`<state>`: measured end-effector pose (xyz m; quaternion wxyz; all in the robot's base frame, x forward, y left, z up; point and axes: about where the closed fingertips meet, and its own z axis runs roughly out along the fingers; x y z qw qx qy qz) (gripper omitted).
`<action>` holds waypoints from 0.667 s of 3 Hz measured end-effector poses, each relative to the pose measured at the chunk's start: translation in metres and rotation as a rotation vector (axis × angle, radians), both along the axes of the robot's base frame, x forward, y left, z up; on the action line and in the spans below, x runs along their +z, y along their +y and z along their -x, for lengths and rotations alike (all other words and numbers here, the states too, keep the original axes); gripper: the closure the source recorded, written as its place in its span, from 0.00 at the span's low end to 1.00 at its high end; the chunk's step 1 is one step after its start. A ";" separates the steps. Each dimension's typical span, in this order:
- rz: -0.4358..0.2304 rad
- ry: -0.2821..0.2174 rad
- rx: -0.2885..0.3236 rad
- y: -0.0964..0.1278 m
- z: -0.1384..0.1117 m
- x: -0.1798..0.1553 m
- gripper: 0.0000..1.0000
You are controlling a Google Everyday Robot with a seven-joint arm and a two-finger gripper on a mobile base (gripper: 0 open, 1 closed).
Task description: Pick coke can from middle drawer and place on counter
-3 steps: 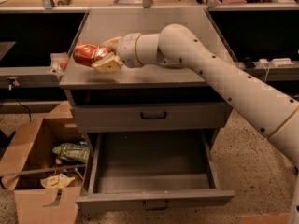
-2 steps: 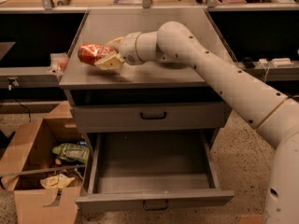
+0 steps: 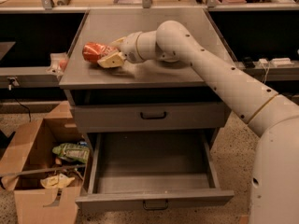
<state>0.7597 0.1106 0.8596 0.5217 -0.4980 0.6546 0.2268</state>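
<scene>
Releasing coke can (image 3: pixel 95 52) over counter (image 3: pixel 154 73): gripper (image 3: pixel 107 53).

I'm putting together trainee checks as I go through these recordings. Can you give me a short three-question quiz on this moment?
1. Where is the gripper? A: over the left part of the counter; B: inside the open drawer; C: over the cardboard box.
2. True or false: the open drawer is empty.
3. What is the gripper letting go of?
Key: 1 A. 2 True. 3 The red can.
</scene>
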 end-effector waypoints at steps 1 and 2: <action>0.000 0.000 0.000 0.000 0.000 0.000 0.58; 0.000 0.000 0.000 0.000 0.000 0.000 0.35</action>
